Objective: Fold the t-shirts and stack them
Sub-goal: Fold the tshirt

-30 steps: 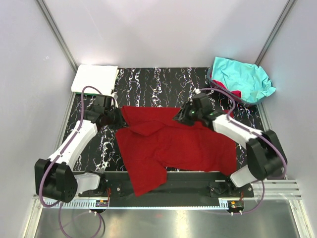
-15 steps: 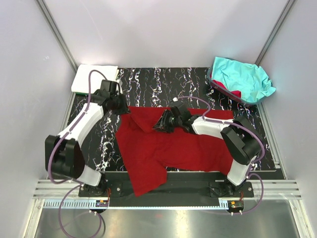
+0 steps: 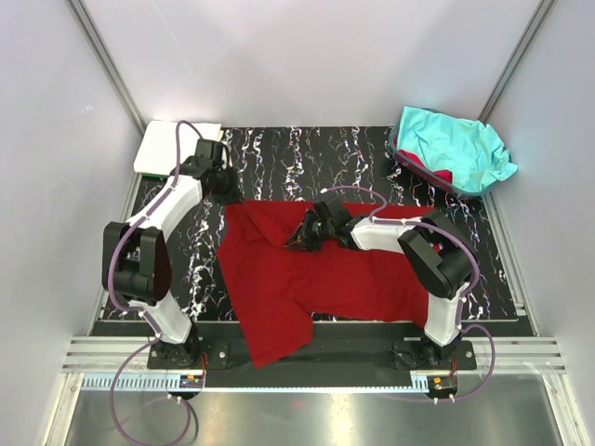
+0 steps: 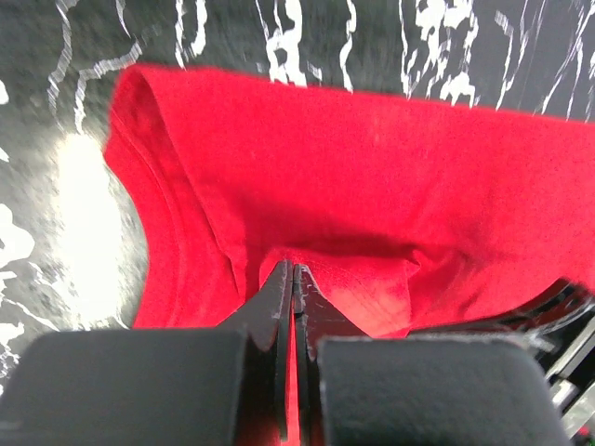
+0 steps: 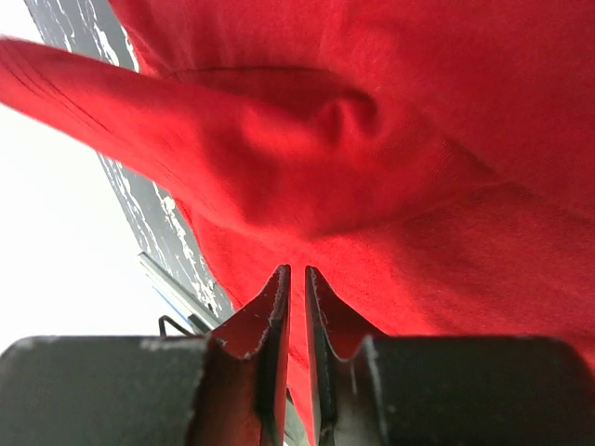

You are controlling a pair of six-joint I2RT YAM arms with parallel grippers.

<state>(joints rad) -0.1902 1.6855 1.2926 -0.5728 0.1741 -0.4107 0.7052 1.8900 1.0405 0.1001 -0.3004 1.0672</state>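
Note:
A dark red t-shirt (image 3: 325, 269) lies spread and rumpled on the black marbled mat (image 3: 307, 158), one sleeve hanging over the near edge. My left gripper (image 3: 230, 193) is at the shirt's far left corner, shut on the red cloth (image 4: 372, 167), which shows as a thin strip between the left gripper's (image 4: 293, 268) fingers. My right gripper (image 3: 299, 240) sits on the shirt's upper middle. In the right wrist view the right gripper (image 5: 297, 269) has its jaws nearly together but empty, short of a raised fold of the red cloth (image 5: 418, 139). A turquoise t-shirt (image 3: 451, 144) is heaped at the far right. A white folded t-shirt (image 3: 172, 144) lies at the far left.
The turquoise heap rests in a bin (image 3: 416, 167) with a bit of red cloth (image 3: 442, 176) under it. White walls and metal frame posts close in the back and sides. A black rail (image 3: 372, 336) with the arm bases runs along the near edge.
My left gripper has carried its shirt corner toward the far left. My right gripper has slid left across the shirt to its upper middle, and its jaws have narrowed.

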